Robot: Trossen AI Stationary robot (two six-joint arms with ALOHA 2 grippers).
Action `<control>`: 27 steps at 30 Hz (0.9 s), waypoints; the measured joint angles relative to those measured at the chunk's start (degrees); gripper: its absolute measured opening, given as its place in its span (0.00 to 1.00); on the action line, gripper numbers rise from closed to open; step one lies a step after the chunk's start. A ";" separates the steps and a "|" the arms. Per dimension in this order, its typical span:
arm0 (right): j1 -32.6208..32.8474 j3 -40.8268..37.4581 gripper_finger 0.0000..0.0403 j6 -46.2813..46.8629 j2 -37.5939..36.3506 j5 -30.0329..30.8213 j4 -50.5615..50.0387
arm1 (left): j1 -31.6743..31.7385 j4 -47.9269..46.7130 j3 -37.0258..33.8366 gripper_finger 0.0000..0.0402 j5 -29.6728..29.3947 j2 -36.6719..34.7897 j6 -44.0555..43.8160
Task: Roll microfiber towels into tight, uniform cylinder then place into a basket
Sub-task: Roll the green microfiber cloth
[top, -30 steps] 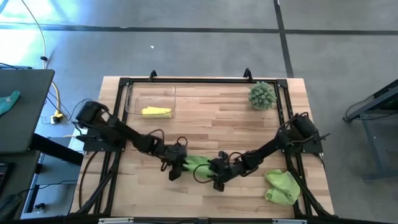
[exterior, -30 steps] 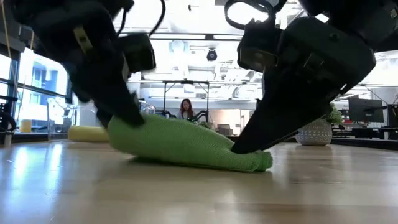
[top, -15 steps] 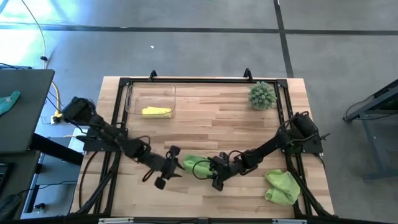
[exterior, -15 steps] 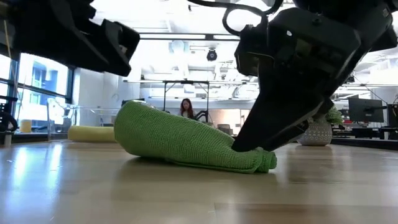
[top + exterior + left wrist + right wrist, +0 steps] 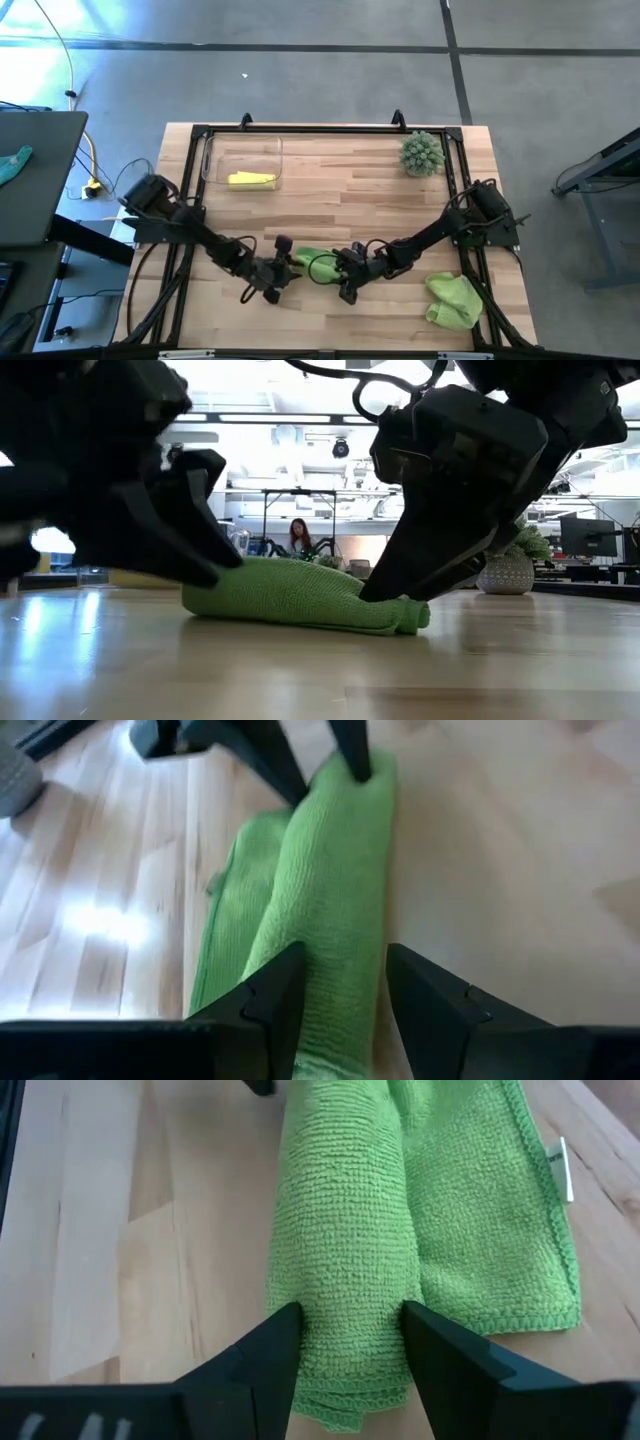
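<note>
Green microfiber, partly rolled, is seen pinched at one end near the front edge of a pale wooden table (image 5: 330,190). The half-rolled green towel (image 5: 316,265) lies between the two arms, its rolled portion thick on the left arm's side and tapering toward the right arm's side, with a flat unrolled flap still spread on the wood beside the roll, a small white label showing at the flap's hem in the right wrist view. The left gripper (image 5: 283,271) is set astride one end of the roll, its two dark fingers (image 5: 275,1000) parted and still moving over the cloth. The right gripper (image 5: 343,272) is set astride the opposite end, its fingers (image 5: 270,1342) likewise spread around the roll and touching it on both sides. In the low view the roll is shown resting on the tabletop, with the right gripper's fingertips (image 5: 385,588) meeting its narrow end.

A clear plastic basket (image 5: 215,152) is placed at the far left of the table, well apart from both grippers, with a pale yellow rolled towel (image 5: 250,179) lying inside it. A second green towel (image 5: 452,301) is left crumpled at the front right corner of the table, untouched. A spiky round green plant (image 5: 421,153) stands at the far right corner. A seated person (image 5: 299,535) is visible in the room beyond the table.
</note>
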 joint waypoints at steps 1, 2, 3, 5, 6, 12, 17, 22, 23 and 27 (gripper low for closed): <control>0.01 0.00 0.43 0.00 0.01 0.05 0.04 | 0.10 -0.06 0.00 0.33 -0.15 0.40 0.03; 0.01 -0.02 0.43 0.00 0.02 0.09 0.08 | 0.30 0.09 0.03 0.33 -0.14 0.69 0.03; 0.01 -0.02 0.43 0.00 0.02 0.09 0.07 | 0.54 0.02 0.04 0.33 0.03 0.98 0.01; 0.01 -0.02 0.43 0.00 0.02 0.09 0.09 | 1.18 -0.10 0.09 0.33 0.58 1.87 -1.05; 0.01 -0.02 0.43 0.00 0.02 0.11 0.15 | 1.62 -0.15 0.09 0.33 0.64 2.14 -2.45; -0.22 -0.11 0.43 -4.05 -0.85 -2.74 0.47 | 7.36 -2.02 0.31 0.33 11.47 2.94 -21.02; -0.07 -0.35 0.43 -9.86 -5.60 -5.34 -3.40 | 11.75 -3.50 0.44 0.33 23.67 2.55 -34.08; 1.29 -0.34 0.43 -15.77 -11.07 -3.34 -4.86 | 13.71 -2.23 0.34 0.33 30.14 2.55 -45.82; 2.20 -0.31 0.43 -18.13 -11.42 -1.60 -3.32 | 13.90 -2.02 0.33 0.33 31.23 2.57 -47.56; 6.21 -0.16 0.43 -31.70 -10.22 8.94 3.11 | 14.19 -0.74 0.18 0.33 35.18 2.68 -51.26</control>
